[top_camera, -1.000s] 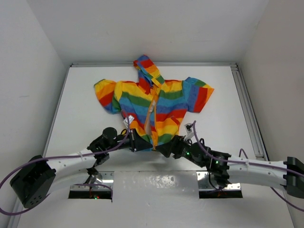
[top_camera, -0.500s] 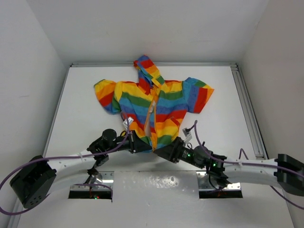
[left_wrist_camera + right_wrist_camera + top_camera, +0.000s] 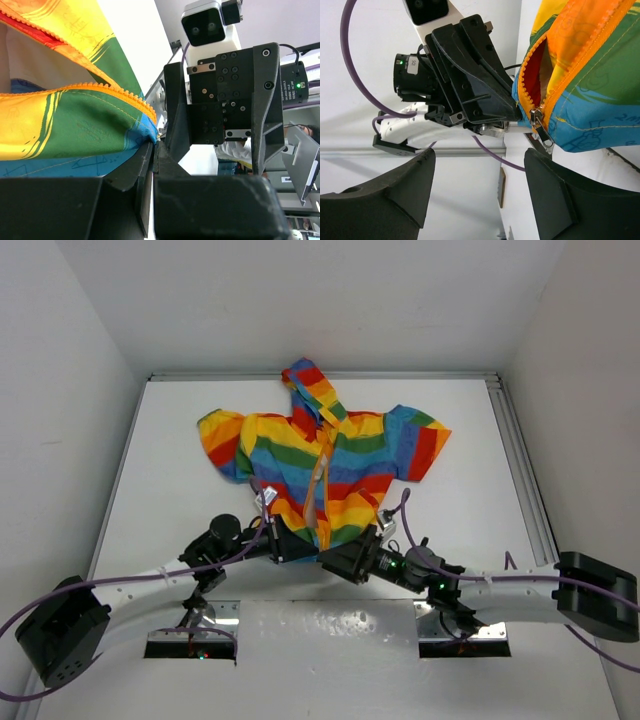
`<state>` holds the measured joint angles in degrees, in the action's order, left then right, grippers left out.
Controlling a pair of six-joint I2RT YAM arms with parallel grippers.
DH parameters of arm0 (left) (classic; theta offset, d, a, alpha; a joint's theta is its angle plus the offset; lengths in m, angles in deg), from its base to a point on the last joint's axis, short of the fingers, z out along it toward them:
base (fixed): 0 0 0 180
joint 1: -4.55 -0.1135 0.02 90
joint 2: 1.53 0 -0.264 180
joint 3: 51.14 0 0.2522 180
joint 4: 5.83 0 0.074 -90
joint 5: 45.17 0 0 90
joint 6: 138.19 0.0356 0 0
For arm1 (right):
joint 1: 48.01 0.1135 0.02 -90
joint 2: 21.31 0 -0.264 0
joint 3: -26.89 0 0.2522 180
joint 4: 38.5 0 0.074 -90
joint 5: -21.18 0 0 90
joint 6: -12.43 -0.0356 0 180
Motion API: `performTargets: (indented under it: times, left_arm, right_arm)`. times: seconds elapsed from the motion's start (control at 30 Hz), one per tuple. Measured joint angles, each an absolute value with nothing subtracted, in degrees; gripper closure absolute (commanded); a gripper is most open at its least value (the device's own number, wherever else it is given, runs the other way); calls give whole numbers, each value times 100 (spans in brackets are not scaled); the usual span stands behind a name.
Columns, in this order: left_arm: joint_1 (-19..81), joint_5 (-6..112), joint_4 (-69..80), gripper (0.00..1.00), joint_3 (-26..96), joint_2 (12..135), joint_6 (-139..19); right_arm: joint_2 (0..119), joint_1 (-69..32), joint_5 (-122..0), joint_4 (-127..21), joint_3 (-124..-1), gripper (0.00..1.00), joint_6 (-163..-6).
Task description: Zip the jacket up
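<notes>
Left gripper [image 3: 292,544] clamped shut on the bottom hem corner of the rainbow-striped jacket [image 3: 325,460] — garment's front hem is held up, the rest lies on the white table [image 3: 180,500] beyond both fingertips, hood farthest. Right gripper [image 3: 332,560] jaws wide apart, holding nothing; the metal zipper pull [image 3: 540,129] hangs just ahead of its fingers.

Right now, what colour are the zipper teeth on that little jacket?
Orange. The zipper teeth of the jacket show best in the left wrist view.
</notes>
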<state>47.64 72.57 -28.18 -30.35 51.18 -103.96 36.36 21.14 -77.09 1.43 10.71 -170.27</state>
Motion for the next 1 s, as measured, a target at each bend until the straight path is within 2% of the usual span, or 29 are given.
performTargets:
  times: [0.67, 0.9, 1.0]
  left_arm:
    - [4764, 6969, -3074, 100, -3398, 4753, -10763]
    - [4764, 6962, -3299, 100, -3440, 4705, -10956]
    - [4764, 6964, -3352, 100, -3442, 4661, -11023]
  right_arm:
    - [3522, 2114, -7932, -351, 1071, 33, -17364]
    - [3920, 2114, -8061, -261, 1071, 37, -17405]
    - [4103, 2114, -8087, -191, 1071, 44, -17401]
